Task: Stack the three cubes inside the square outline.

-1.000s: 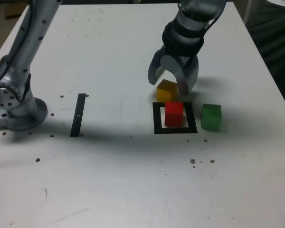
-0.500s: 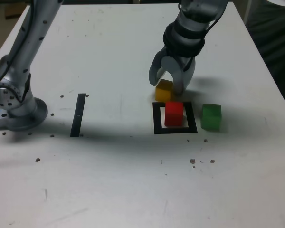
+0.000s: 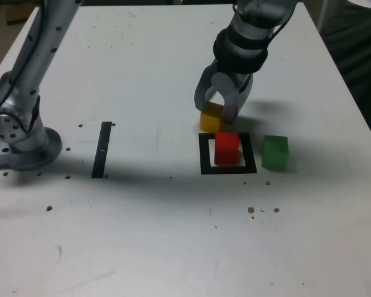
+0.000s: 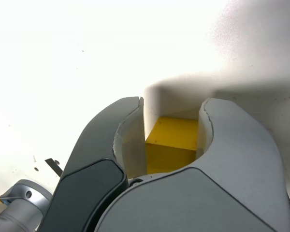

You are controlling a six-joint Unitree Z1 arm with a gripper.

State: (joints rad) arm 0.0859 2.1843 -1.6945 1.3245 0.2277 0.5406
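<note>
The yellow cube point(image 3: 210, 119) rests on the table just behind the square outline point(image 3: 204, 154), and my gripper point(image 3: 215, 114) is shut on it, one jaw on each side. In the wrist view the yellow cube point(image 4: 171, 144) fills the gap between the two grey jaws of the gripper point(image 4: 173, 107). The red cube point(image 3: 227, 148) stands inside the black outline. The green cube point(image 3: 275, 152) sits just outside the outline, on the exterior view's right.
A straight black strip point(image 3: 102, 149) lies on the white table toward the exterior view's left. The arm's grey base point(image 3: 18, 137) stands at the left edge. Small dark specks dot the tabletop. A dark shape stands beyond the table's right edge.
The jaws have closed from wide apart onto the yellow cube, nudging it slightly toward the exterior view's left. The red and green cubes have not moved.
</note>
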